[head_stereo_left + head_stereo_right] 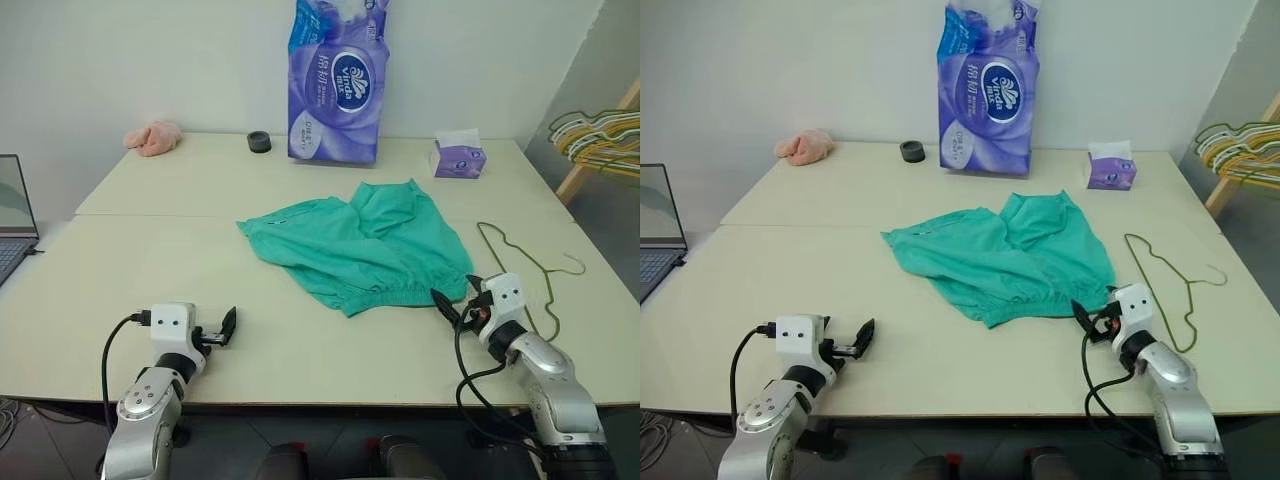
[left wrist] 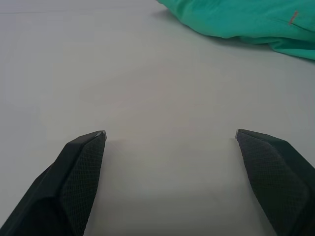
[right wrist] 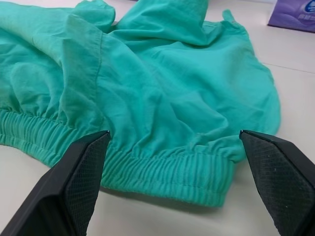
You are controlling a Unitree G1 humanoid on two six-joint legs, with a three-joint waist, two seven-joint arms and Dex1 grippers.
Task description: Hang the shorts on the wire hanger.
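Note:
The teal-green shorts [image 1: 360, 245] lie crumpled flat in the middle of the pale table [image 1: 150, 260], their gathered waistband [image 3: 162, 169] turned toward the near edge. Just right of them the thin olive wire hanger [image 1: 520, 262] lies flat, its hook pointing right. My right gripper [image 1: 458, 303] is open at the near right, level with the table and a short way from the waistband's right end, with nothing between its fingers. My left gripper [image 1: 222, 330] is open at the near left over bare table, well short of the shorts [image 2: 246, 22].
At the back stand a tall purple tissue pack [image 1: 338, 80], a small purple tissue box [image 1: 458, 158], a black round object [image 1: 259, 142] and a pink cloth lump [image 1: 153, 138]. A laptop [image 1: 12, 215] sits at the far left. Bunched hangers [image 1: 600, 135] hang beyond the right edge.

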